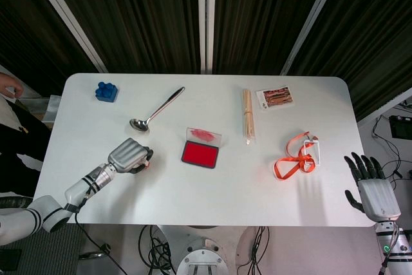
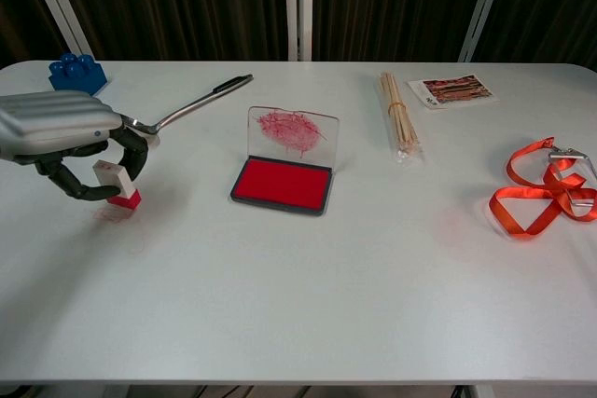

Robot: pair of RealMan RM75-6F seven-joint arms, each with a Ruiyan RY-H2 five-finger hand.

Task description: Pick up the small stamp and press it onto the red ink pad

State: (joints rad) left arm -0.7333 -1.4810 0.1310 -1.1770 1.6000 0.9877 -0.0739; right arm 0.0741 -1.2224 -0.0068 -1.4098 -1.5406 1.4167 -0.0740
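Observation:
My left hand [image 1: 127, 155] [image 2: 62, 134] holds the small stamp [image 2: 115, 183], a white block with a red base, pinched between its fingers. The stamp stands low over a faint red print on the table's left side, touching it or just above it. In the head view the stamp shows only as a red tip [image 1: 147, 163] by the fingers. The red ink pad [image 1: 199, 154] [image 2: 282, 184] lies open in the middle, its clear stained lid [image 2: 292, 130] tilted up behind it. It is well to the right of the stamp. My right hand [image 1: 371, 185] is open off the table's right front corner.
A metal spoon [image 1: 156, 110] [image 2: 189, 105] lies behind my left hand. A blue brick [image 1: 106, 91] sits at the back left. Wooden sticks [image 1: 248, 115], a picture card [image 1: 276, 98] and an orange lanyard [image 1: 297, 158] lie to the right. A person [image 1: 13, 114] stands at the left edge.

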